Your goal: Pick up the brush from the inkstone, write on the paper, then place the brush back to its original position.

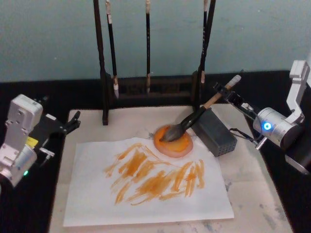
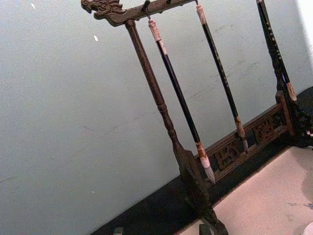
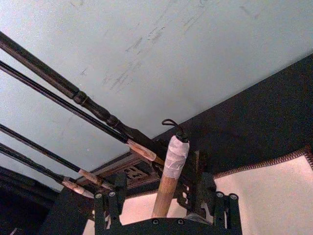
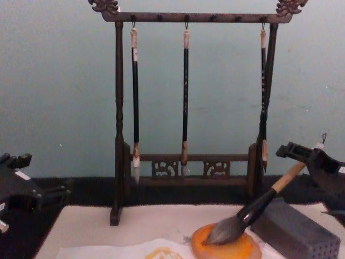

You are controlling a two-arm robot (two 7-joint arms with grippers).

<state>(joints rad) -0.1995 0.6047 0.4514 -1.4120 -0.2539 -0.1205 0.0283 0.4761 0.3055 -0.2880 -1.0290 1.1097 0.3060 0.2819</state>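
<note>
The brush (image 1: 194, 118) lies slanted, its grey tuft resting on the orange inkstone (image 1: 173, 141) and its tan handle leaning over a grey block. My right gripper (image 1: 227, 93) straddles the upper handle just below the white end cap (image 3: 176, 152); its fingers (image 3: 110, 205) stand well apart on either side of the handle, open. From the chest the tuft (image 4: 223, 232) sits on the inkstone (image 4: 226, 249). The paper (image 1: 146, 204) lies in front, covered with orange strokes. My left gripper (image 1: 70, 123) is parked open at the mat's left edge.
A dark wooden rack (image 1: 148, 92) with three thin hanging brushes (image 4: 185, 97) stands behind the inkstone. The grey block (image 1: 216, 132) sits right of the inkstone. A beige mat (image 1: 252, 194) lies under everything on a black tabletop.
</note>
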